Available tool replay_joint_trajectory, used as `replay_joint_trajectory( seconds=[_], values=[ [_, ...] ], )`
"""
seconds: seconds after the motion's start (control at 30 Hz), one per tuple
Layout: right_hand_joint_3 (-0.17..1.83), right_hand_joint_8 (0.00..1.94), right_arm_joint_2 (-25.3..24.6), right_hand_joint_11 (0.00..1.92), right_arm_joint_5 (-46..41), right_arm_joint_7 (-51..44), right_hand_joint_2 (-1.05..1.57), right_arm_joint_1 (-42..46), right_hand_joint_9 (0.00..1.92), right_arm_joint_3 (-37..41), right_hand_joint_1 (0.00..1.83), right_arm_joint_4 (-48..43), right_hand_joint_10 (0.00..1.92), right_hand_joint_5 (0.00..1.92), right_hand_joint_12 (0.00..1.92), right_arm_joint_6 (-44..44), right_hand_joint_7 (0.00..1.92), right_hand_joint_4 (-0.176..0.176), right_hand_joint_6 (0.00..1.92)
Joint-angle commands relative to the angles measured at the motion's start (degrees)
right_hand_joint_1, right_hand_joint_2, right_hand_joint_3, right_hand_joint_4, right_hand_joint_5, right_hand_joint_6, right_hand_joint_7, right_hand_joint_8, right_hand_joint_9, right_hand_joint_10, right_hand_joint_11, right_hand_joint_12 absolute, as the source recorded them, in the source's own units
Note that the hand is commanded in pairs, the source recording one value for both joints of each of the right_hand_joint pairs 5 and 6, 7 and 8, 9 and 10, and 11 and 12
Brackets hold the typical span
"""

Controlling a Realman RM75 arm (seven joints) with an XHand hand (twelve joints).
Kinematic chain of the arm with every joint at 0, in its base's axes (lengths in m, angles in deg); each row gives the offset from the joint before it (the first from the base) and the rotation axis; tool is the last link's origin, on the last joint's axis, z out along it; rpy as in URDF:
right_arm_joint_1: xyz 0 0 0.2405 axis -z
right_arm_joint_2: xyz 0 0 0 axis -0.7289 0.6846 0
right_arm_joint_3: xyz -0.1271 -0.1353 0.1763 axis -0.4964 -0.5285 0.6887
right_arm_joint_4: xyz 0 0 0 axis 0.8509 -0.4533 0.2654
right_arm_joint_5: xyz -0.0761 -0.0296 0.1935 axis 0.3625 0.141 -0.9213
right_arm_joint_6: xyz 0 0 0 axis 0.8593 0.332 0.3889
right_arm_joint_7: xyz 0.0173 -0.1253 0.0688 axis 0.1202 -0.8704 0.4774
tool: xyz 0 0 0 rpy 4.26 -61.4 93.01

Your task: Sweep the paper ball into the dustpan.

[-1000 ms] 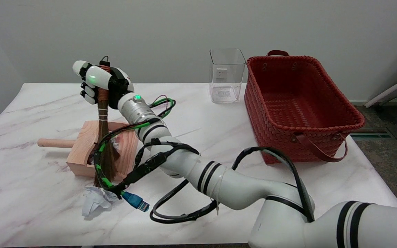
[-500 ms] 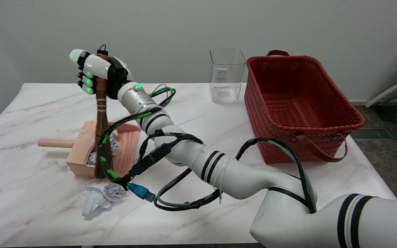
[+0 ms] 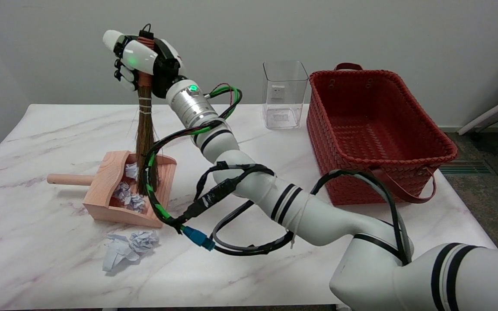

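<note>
My right hand (image 3: 143, 60) grips the top of a small brown straw broom (image 3: 145, 138), held upright high over the table. The broom's bristle tips hang just above the open part of the wooden dustpan (image 3: 102, 196), whose round handle (image 3: 65, 179) points left. Several crumpled paper balls (image 3: 127, 194) lie inside the dustpan. Two more crumpled paper balls (image 3: 128, 247) lie together on the marble table (image 3: 37, 259), just in front of the dustpan's near side.
A clear plastic box (image 3: 284, 95) stands at the back centre. A large red woven basket (image 3: 374, 134) with brown handles fills the right side. Black and green cables with a blue plug (image 3: 197, 237) dangle from my forearm close to the dustpan.
My right hand has lifted the broom up and slightly right, out of the dustpan. The bristles that were down by the dustpan's near side now hang above its inside, where paper balls show.
</note>
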Motion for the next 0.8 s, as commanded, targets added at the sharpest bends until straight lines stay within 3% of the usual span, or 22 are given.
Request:
replay_joint_trajectory(
  seconds=[0.03,0.3,0.6,0.8],
  values=[
    [1.22,1.92,5.0,1.85,-1.6,-2.2,1.35,7.3,1.92,0.9,0.91,-16.2,1.92,1.92,1.85,-2.9,1.92,0.000,1.92],
    [1.27,1.92,4.6,1.85,-1.7,-2.0,1.38,9.0,1.92,0.2,0.88,-20.4,1.92,1.92,1.85,-2.3,1.92,0.000,1.92],
    [1.36,1.92,3.4,1.90,-12.2,-2.2,1.36,14.4,1.92,-3.6,0.82,-32.6,1.92,1.92,1.90,-2.1,1.92,0.000,1.92],
    [1.33,1.92,0.8,1.90,-8.9,-2.3,1.31,19.8,1.92,-6.1,0.81,-33.9,1.92,1.92,1.90,-2.1,1.92,0.000,1.92]
  ],
)
